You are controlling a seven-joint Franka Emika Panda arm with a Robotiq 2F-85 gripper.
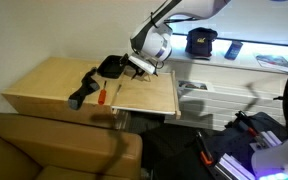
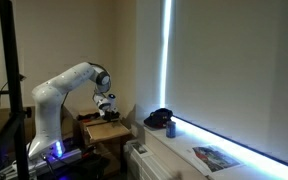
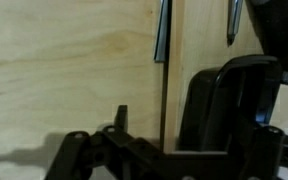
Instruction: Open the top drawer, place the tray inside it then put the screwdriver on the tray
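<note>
End effector [image 1: 140, 66], fingers apart and empty, hovers at the far edge of the worktop [image 1: 49, 80], just right of the black tray [image 1: 111, 66]. The top drawer [image 1: 146, 95] looks pulled out. I judge the tray pickup is next: shift left, descend, grip its rim.

black cap [image 1: 201, 40] on white windowsill | magazine [image 1: 274, 61] farther along | black sock | brown sofa [image 1: 54, 145] in foreground
</note>
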